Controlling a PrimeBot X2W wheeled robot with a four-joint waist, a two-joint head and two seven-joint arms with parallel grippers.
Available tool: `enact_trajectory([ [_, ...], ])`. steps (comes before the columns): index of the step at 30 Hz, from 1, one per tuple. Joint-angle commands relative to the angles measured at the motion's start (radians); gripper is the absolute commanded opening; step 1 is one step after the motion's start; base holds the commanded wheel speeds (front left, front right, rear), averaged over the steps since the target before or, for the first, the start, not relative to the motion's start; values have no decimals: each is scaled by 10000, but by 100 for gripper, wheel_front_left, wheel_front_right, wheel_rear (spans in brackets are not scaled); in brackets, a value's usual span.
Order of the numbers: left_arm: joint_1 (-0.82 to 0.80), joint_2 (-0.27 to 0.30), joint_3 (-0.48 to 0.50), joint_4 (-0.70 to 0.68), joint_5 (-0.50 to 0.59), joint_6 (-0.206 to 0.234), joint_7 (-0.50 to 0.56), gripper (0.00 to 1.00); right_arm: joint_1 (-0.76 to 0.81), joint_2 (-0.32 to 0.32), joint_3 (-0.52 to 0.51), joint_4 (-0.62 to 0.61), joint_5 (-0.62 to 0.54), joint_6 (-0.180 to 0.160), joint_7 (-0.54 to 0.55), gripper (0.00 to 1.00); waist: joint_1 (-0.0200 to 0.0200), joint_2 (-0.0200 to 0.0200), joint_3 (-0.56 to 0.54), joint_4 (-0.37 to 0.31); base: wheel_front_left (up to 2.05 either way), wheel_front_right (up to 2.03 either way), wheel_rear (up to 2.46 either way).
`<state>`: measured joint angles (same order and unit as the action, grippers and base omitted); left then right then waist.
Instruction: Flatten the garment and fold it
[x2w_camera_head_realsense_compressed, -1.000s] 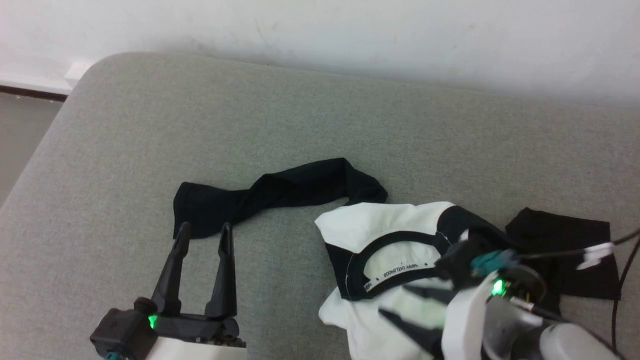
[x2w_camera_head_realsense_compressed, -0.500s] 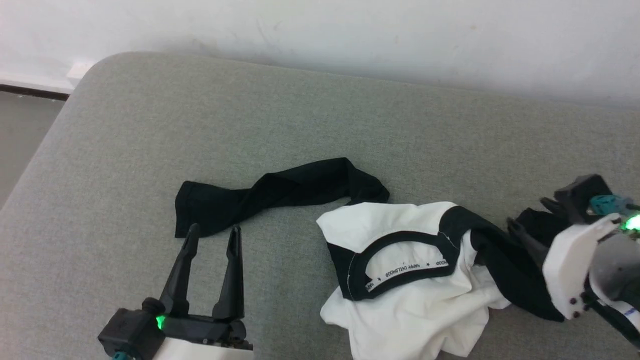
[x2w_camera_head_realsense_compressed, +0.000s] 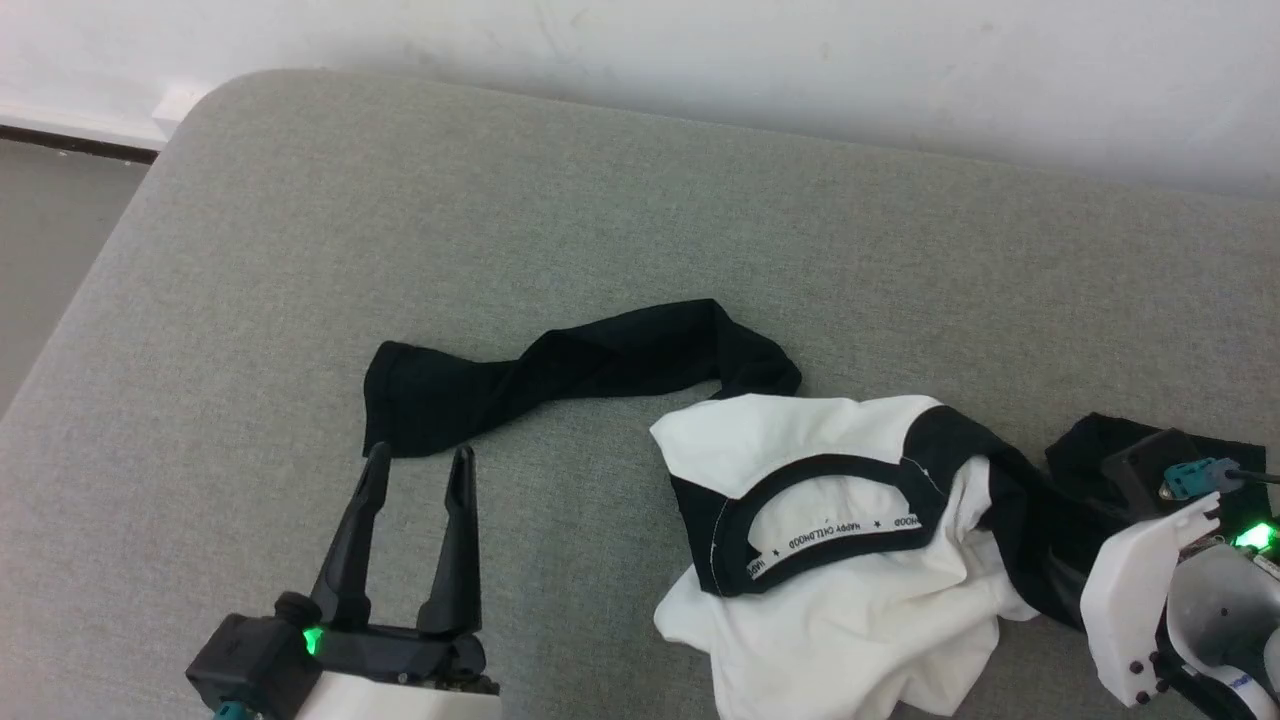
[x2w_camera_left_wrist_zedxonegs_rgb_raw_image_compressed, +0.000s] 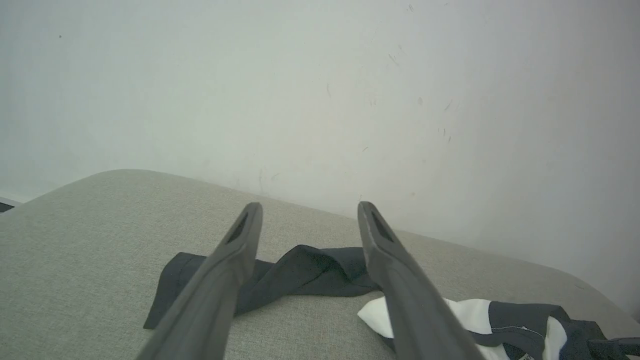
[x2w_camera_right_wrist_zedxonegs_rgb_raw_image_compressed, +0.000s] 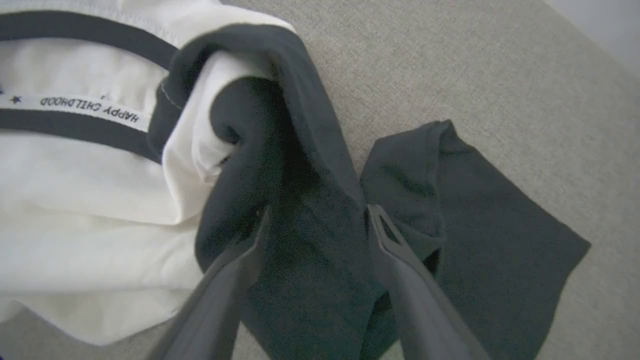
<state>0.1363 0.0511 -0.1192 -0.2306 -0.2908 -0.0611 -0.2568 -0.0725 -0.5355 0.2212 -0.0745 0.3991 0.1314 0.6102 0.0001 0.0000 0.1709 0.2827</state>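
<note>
1. Garment (x2w_camera_head_realsense_compressed: 860, 610) lies crumpled on a grey woven cushion (x2w_camera_head_realsense_compressed: 300, 250), right of centre in head view. Soft white body is bunched in rumpled folds, not flat.
2. Black neckband (x2w_camera_head_realsense_compressed: 830, 468) curves in an arc; inside it runs a white neck tape (x2w_camera_right_wrist_zedxonegs_rgb_raw_image_compressed: 95, 109) w/ small print "HAPPY CHILDHOOD".
3. One black sleeve (x2w_camera_head_realsense_compressed: 560, 370) stretches out to the left, twisted once mid-length, cuff end lying flat. Other black sleeve (x2w_camera_right_wrist_zedxonegs_rgb_raw_image_compressed: 480, 235) is folded over itself at the right, its end a flat, roughly square flap.
4. L gripper (x2w_camera_head_realsense_compressed: 418, 455) hangs just short of the twisted sleeve's cuff, clear of it. Its long dark tapered fingers are spread wide w/ nothing between them.
5. R gripper (x2w_camera_right_wrist_zedxonegs_rgb_raw_image_compressed: 318, 210) is over the right sleeve where it meets the body. Fingers are wide apart, a ridge of black cloth between them, not pinched; contact w/ the cloth can't be told.
6. Cushion has a rounded corner and fine weave; behind it is a white scuffed wall (x2w_camera_head_realsense_compressed: 700, 60).
</note>
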Motion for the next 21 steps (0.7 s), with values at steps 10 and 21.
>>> enact_trajectory([
  [10,-148,-9,100,-152,25,6,-49,100,-857,249,-550,-12,-80,-7,-525,0,-1,0,199,-83,0,0,0],
  [21,-593,-9,-280,-335,-289,112,-49,100,-4260,-1130,-1185,-1403,99,-7,1591,0,-1,0,1424,152,0,0,0],
])
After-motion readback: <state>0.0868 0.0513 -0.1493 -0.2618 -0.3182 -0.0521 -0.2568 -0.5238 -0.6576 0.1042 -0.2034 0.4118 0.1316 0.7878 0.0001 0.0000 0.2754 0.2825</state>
